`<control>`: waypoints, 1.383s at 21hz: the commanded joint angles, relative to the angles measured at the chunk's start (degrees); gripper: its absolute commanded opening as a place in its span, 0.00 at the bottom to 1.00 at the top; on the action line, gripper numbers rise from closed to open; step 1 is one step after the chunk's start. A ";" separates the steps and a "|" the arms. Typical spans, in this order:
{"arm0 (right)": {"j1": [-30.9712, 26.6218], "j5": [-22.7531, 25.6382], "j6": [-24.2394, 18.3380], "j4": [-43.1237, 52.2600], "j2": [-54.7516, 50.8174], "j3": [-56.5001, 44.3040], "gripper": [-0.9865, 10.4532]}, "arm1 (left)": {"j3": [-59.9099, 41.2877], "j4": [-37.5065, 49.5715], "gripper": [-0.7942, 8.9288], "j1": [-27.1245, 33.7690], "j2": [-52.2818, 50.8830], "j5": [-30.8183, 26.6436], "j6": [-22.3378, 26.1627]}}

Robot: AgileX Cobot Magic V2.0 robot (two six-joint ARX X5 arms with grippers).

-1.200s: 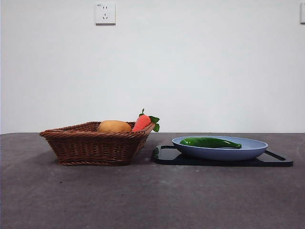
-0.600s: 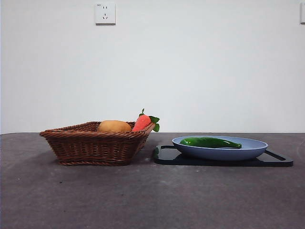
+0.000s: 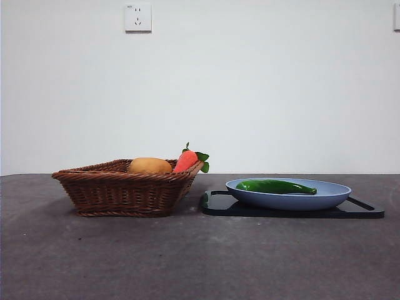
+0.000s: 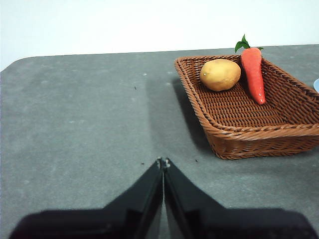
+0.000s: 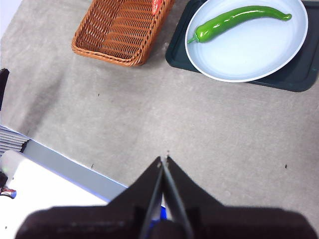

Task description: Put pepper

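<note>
The long glossy green pepper (image 3: 275, 186) (image 5: 238, 21) lies in the blue plate (image 3: 325, 196) (image 5: 259, 55), which rests on a black tray (image 3: 365, 210) (image 5: 294, 79) at the right of the table. Neither arm shows in the front view. My right gripper (image 5: 163, 159) is shut and empty, high above the table's front area, well away from the plate. My left gripper (image 4: 163, 161) is also shut and empty, above bare table beside the wicker basket (image 4: 259, 142), with the pepper out of its view.
The brown wicker basket (image 3: 119, 190) (image 5: 119, 35) stands left of the tray and holds a yellow-brown potato (image 3: 150, 165) (image 4: 220, 74) and an orange carrot with green leaves (image 3: 189, 159) (image 4: 253, 67). The table's front edge (image 5: 75, 164) shows in the right wrist view.
</note>
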 commanded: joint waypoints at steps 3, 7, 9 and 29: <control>-0.24 0.42 -3.82 2.01 0.13 0.87 0.10 | -0.59 0.52 0.09 0.20 -0.17 0.15 -0.37; -5.01 1.36 -5.22 14.97 -6.47 -3.17 0.10 | -0.59 0.59 0.09 0.20 -0.17 0.17 -0.37; -7.32 1.79 -3.78 24.79 -12.57 -10.36 0.10 | -0.59 0.63 0.09 0.20 -0.17 0.17 -0.37; -9.92 13.94 1.29 63.84 -44.94 -64.04 0.10 | -0.59 0.66 0.09 0.20 -0.13 0.13 -0.37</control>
